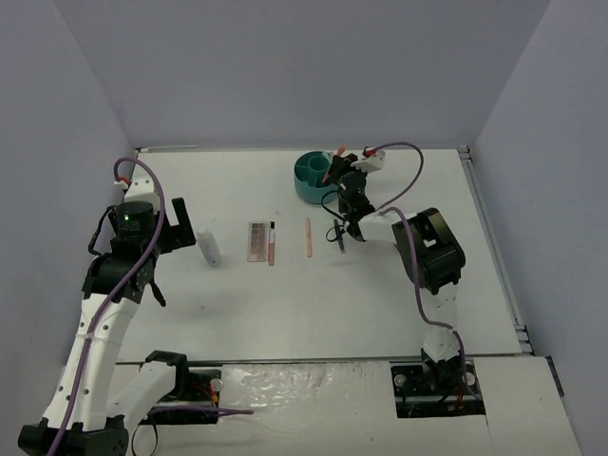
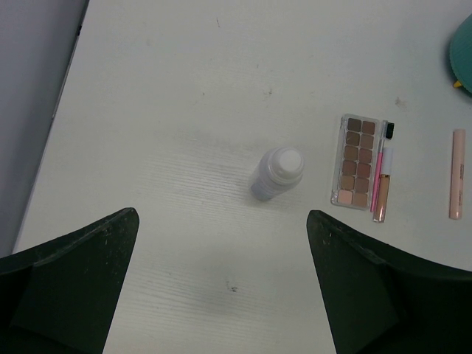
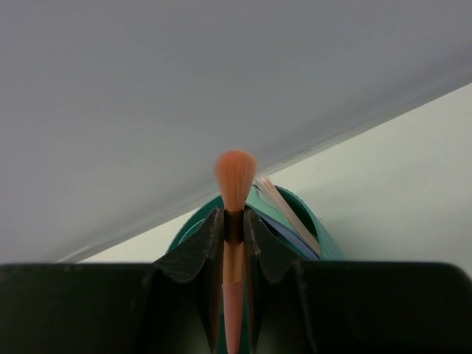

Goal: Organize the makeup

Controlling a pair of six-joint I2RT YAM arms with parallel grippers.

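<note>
The white bottle (image 2: 276, 173) stands on the table just ahead of my left gripper (image 2: 221, 214), which is wide open above bare table and holds nothing. To the bottle's right lie a brown eyeshadow palette (image 2: 358, 169), a pink and gold stick (image 2: 382, 184) against it, and a pale pink stick (image 2: 457, 173). My right gripper (image 3: 234, 217) is shut on a pink brush (image 3: 234, 177) with an orange head, held over the teal cup (image 3: 324, 240). In the cup stand a purple stick (image 3: 293, 234) and a pale pink stick (image 3: 284, 203). From above, the brush (image 1: 332, 163) is at the cup's right rim.
A dark thin item (image 1: 339, 236), possibly the tweezers, lies below the right wrist, right of the pale pink stick (image 1: 308, 237). The teal cup (image 1: 306, 180) stands near the back wall. Grey walls enclose the table on three sides.
</note>
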